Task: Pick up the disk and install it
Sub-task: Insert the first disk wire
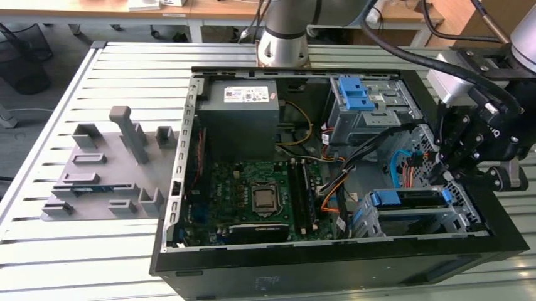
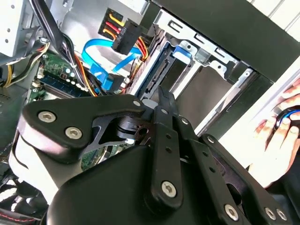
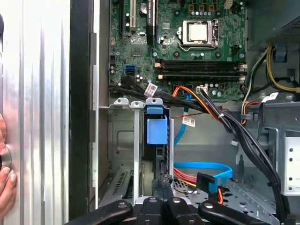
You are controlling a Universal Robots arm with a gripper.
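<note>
in the exterior view the gripper [image 1: 459, 164] hangs at the three o'clock side of the open computer case [image 1: 277, 266], just above the drive cage [image 1: 423, 222] in the case's four o'clock corner. in both wrist views its black fingers [image 2: 165, 104] meet at the tips with no gap between them, and nothing is pinched there; they sit just above the cage's metal edge.

the disk [image 1: 408, 198] is already in that cage, standing on edge in a slot, its blue bracket tab showing at the top; in the first wrist view that blue tab [image 3: 156, 126] lies straight ahead of the fingertips.

beside the cage a flat blue cable [image 3: 206, 168] and a bundle of red and orange wires [image 3: 206, 105] loop across the case floor. further in, the green motherboard [image 1: 255, 200] with its bare cpu fills the middle. beyond it, near twelve o'clock, sit the grey power-supply box [image 1: 243, 106] and an upper bay with light-blue latches [image 1: 356, 94].

outside the case, at nine o'clock on the slatted table [image 1: 125, 69], rests a grey fixture [image 1: 109, 169]. a person's hand [image 2: 281, 131] rests on the table by the case wall.
</note>
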